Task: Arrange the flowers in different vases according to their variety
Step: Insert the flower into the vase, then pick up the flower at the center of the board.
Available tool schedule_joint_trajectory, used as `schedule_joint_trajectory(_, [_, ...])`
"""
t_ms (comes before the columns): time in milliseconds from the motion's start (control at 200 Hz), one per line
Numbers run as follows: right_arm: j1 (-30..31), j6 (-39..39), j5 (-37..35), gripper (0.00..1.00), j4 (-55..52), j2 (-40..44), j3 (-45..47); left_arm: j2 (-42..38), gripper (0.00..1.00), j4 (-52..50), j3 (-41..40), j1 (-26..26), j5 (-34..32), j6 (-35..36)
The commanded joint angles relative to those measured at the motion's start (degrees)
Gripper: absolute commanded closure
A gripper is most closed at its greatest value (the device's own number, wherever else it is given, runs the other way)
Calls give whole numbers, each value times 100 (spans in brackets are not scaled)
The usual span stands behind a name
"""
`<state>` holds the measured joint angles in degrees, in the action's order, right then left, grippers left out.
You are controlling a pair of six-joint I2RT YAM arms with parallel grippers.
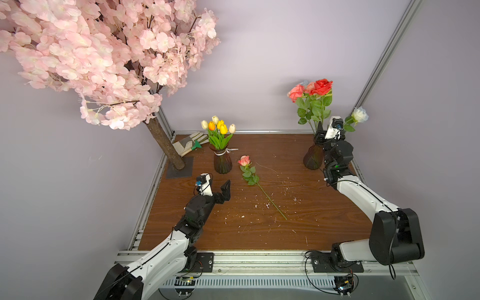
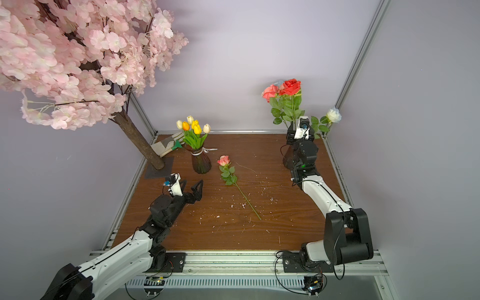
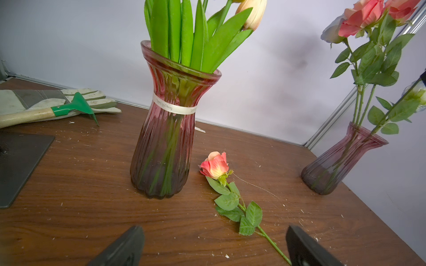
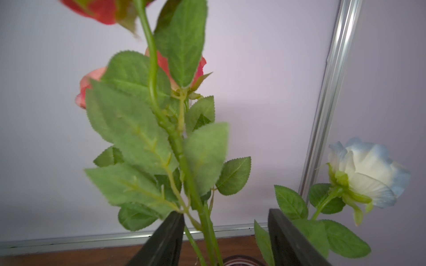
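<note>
I see a pink leafy rose [image 1: 244, 161] on the flecked brown wooden tabletop [image 1: 298, 223], lilac-walled, between the ribboned reddish glass tulip vase [image 1: 222, 163] and plain rose vase [image 1: 313, 158]. Left gripper [image 1: 218, 185] gapes empty; right gripper [image 4: 226, 215] parted around rose stems [image 4: 182, 159].

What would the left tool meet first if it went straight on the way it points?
Hard to say: possibly the ribboned vase, the loose rose lying just beside it, or something beyond; the exact height is unclear, so the left tool might pass over the rose.

A pink long-stemmed rose [image 1: 250, 174] lies on the brown wooden bench [image 1: 298, 220] between a ribboned dark-glass tulip vase [image 1: 222, 163] and a plain rose vase [image 1: 313, 158].
</note>
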<state>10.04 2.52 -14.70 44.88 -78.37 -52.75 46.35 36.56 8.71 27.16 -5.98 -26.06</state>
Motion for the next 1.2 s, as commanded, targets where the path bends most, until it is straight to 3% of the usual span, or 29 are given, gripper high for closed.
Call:
schedule_joint_trajectory(0, [-1, -533, 408, 25, -457, 723, 106, -12, 0, 97, 52, 52, -12, 143])
schedule_joint_trajectory(125, [8, -963, 715, 14, -1118, 1353, 539, 71, 0, 110, 61, 50, -50, 180])
schedule_joint_trajectory(210, [8, -1161, 915, 1, -1446, 1825, 924, 141, 0, 106, 87, 46, -53, 189])
schedule_joint_trajectory(691, [15, -1891, 1729, 1, -2502, 3853, 2889, 340, 0, 306, 45, 45, 4, 209])
schedule_joint_trajectory(966, [148, -2235, 2496, 1, -1611, 3849, 3938, 527, 0, 490, 60, 51, 334, 198])
schedule_joint_trajectory(1196, [769, -2010, 2452, 0, -1216, 3186, 4029, 653, 0, 501, 87, 45, 319, 181])
